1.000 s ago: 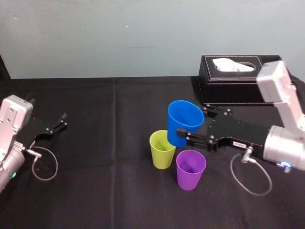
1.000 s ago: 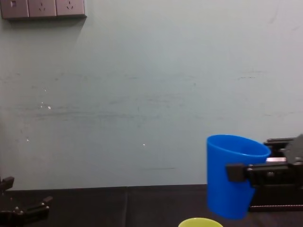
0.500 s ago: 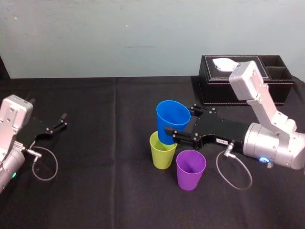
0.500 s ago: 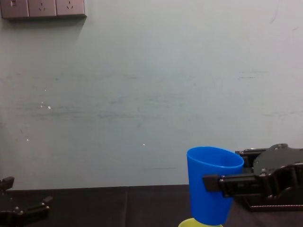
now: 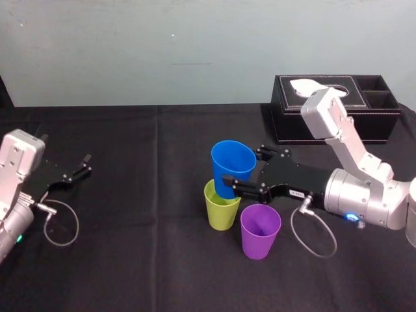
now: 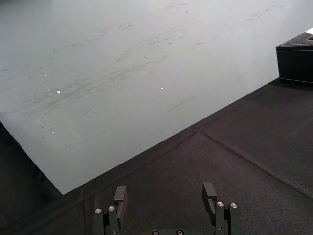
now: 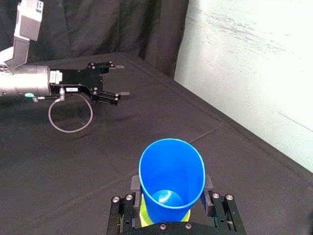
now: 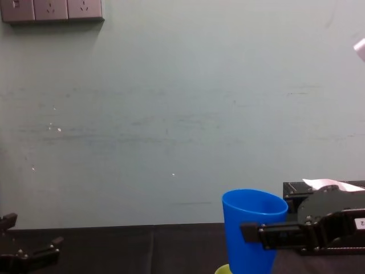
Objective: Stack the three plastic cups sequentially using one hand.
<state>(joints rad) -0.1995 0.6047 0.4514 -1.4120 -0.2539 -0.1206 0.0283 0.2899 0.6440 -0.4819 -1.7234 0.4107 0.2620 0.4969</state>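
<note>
The bottom of the blue cup [image 5: 233, 166] is visible at the mouth of the yellow-green cup [image 5: 221, 211] in the head view, so it is not yet seated. In the chest view the yellow-green cup is reduced to a sliver by the bottom edge, and in the right wrist view it is mostly covered by the blue cup. In the left wrist view the left gripper [image 6: 165, 188] and the black tissue box [image 6: 296, 61] are cut off by the picture's edges.

Right end effector [image 5: 243, 166] grips; left arm [image 5: 15, 188] parked.
</note>
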